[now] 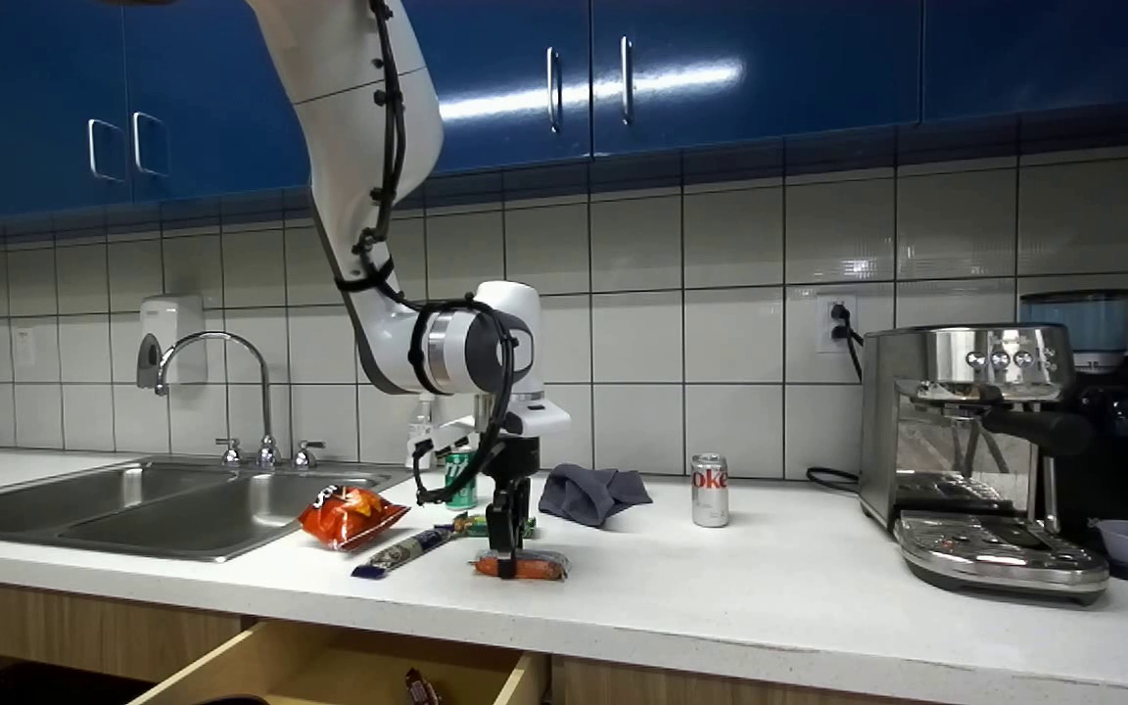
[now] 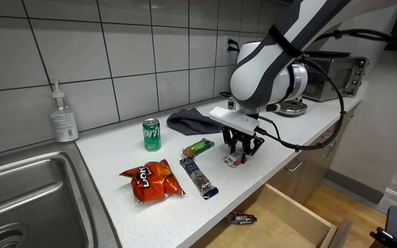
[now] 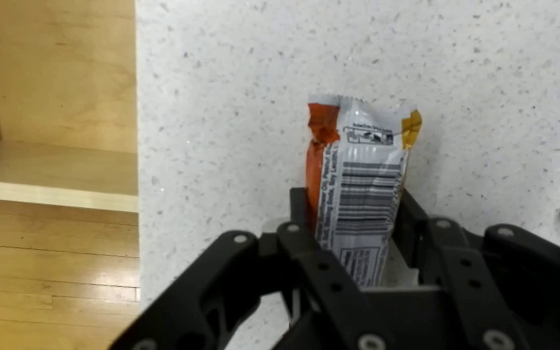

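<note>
The pincer grips an orange-and-white wrapped bar by its sides on the table, near a green packet and a blue nut bar

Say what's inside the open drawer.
A dark red wrapped snack lies in the drawer. In an exterior view, a dark curved shape is too cropped to identify. Anything farther back under the counter is hidden.

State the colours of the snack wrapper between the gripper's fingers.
The snack wrapper is silvery grey, orange and golden, with black print; the wrist view shows it best.
</note>
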`<state>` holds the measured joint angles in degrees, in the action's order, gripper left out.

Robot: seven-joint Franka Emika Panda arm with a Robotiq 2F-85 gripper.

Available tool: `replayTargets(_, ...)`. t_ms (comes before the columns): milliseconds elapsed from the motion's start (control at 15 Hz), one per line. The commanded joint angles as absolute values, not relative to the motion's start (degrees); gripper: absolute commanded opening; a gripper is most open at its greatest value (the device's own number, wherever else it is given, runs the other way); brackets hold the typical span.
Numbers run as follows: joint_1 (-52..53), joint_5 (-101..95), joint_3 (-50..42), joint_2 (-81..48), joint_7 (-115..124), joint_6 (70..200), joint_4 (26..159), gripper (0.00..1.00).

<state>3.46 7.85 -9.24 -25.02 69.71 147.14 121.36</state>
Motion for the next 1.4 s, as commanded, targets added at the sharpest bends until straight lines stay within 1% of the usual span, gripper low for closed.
replayTargets(0, 2.31, 9.32, -7.85, -23.65, 68.63, 144.91, 121.14, 0.19)
replayTargets(400, 2.66, 8.93, -6.69, -19.31, 66.87, 145.89, 125.23, 0.19)
replayTargets(1333, 3.35, 7.06, -5.72, -10.88, 64.34, 143.16, 138.5, 0.19)
